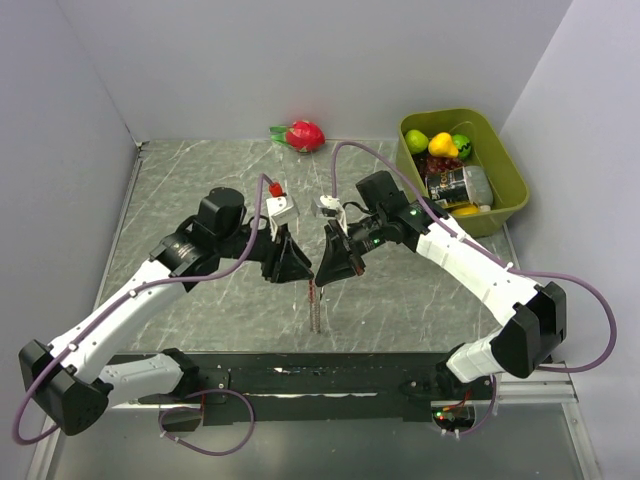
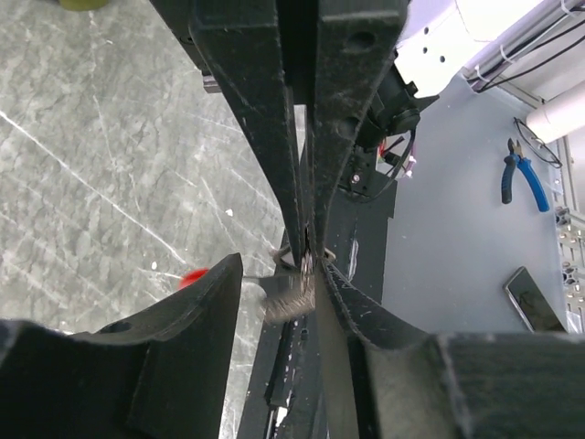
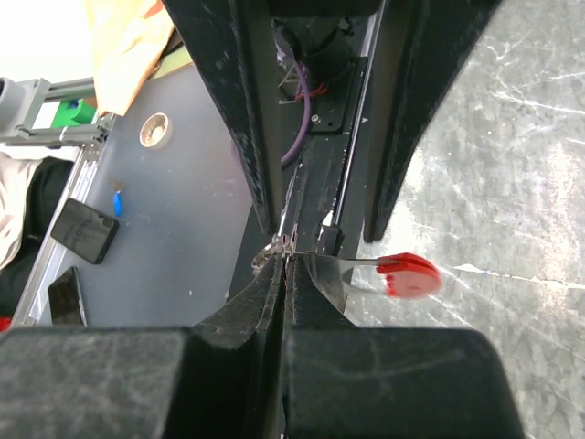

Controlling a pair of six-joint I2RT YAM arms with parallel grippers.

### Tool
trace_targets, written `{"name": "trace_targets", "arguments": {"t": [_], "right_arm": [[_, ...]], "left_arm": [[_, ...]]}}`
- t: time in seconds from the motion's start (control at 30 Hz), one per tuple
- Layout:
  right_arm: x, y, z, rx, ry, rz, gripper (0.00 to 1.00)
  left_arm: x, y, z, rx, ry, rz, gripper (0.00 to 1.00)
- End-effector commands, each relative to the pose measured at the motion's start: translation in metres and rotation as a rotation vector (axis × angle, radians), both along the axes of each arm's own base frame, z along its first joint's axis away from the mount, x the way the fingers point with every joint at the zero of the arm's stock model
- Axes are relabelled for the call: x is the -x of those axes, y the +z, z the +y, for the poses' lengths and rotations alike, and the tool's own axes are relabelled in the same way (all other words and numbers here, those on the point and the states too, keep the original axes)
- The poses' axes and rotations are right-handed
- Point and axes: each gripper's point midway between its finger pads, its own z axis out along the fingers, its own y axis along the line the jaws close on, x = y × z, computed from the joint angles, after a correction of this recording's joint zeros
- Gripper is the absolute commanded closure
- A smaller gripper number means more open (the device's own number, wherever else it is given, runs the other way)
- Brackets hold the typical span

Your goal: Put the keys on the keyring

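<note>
- The left arm (image 1: 120,310) reaches from the near left corner in towards the middle of the grey marbled table (image 1: 200,180).
- The left gripper (image 1: 302,270) has its jaws apart. In the right wrist view its two dark fingers (image 3: 228,101) come in from the top with a clear gap between them. They straddle the tips of the other gripper.
- The dragon fruit (image 1: 304,134) lies at the far edge of the table, well apart from both grippers.
- The keyring (image 1: 316,308) is held above the middle of the table, right where the two grippers meet. Its silvery chain hangs straight down below them.
- Its red loop (image 3: 411,274), blurred, sticks out sideways on a short silvery stem just beside the right gripper's tips. Whether the left fingers touch the metal cannot be told.
- No separate key can be picked out with certainty.
- The right gripper (image 1: 326,270) has its jaws pressed together, and its fingers (image 3: 265,311) pinch the keyring's metal at their very tips.
- The right arm (image 1: 480,275) bends in from the near right corner.
- A green bin (image 1: 512,196) stands at the far right, holding fruit and a dark can (image 1: 452,185).
</note>
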Motion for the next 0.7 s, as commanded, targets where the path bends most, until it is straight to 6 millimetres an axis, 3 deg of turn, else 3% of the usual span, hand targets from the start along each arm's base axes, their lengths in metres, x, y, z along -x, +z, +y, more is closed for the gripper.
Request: {"name": "trace_targets", "arguments": {"t": [0.0, 0.27, 0.43, 0.57, 0.63, 0.67], "right_arm": [[-0.0007, 0.0133, 0.0055, -0.045, 0.01, -0.025, 1.0], [-0.0038, 0.0127, 0.0068, -0.039, -0.004, -0.027, 1.0], [-0.0058, 0.0112, 0.0074, -0.033, -0.015, -0.027, 1.0], [-0.0063, 0.0113, 0.0078, -0.034, -0.015, -0.029, 1.0], [-0.0071, 0.0105, 0.0081, -0.032, -0.018, -0.027, 1.0], [-0.0064, 0.0109, 0.0078, -0.032, -0.017, -0.025, 1.0]], "left_arm": [[0.0006, 0.02, -0.0087, 0.054, -0.045, -0.026, 0.59], [-0.0006, 0.0167, -0.0108, 0.05, -0.043, -0.024, 0.7], [0.0026, 0.0159, -0.0105, 0.044, -0.06, -0.02, 0.61], [0.0034, 0.0176, -0.0084, 0.05, -0.049, -0.032, 0.61], [0.0029, 0.0183, -0.0086, 0.053, -0.045, -0.032, 0.67], [0.0033, 0.0178, -0.0086, 0.053, -0.046, -0.029, 0.75]]}}
